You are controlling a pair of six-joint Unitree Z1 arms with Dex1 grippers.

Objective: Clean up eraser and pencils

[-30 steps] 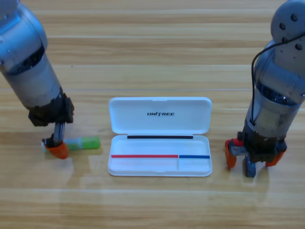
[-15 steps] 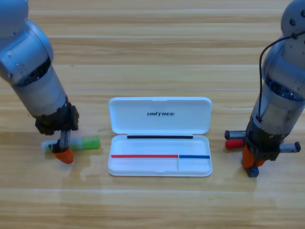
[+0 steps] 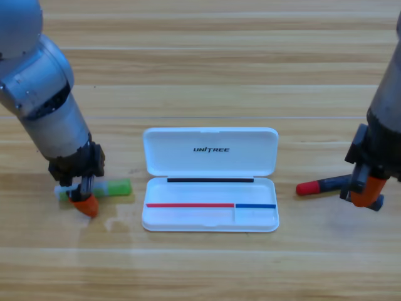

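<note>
The eraser [image 3: 113,187], a small bar with a green right end and a white left end, lies on the table left of the white case [image 3: 188,217]. My left gripper [image 3: 83,199] points down onto its left half and hides that part. The pencils are one slim stick [image 3: 319,185] with a red left end and a black middle, lying right of the case. Over its right end sits my right gripper [image 3: 363,191], covering that end. The case lies open, its lid [image 3: 210,135] folded back.
Both grey arms come down from the upper corners, and the right one is cut off by the picture's right edge. Bare wooden table lies in front of and behind the case.
The right gripper has swung right and up, uncovering the stick's red and black left part. The left gripper moved down towards the eraser and closed a little. The eraser has not moved.
</note>
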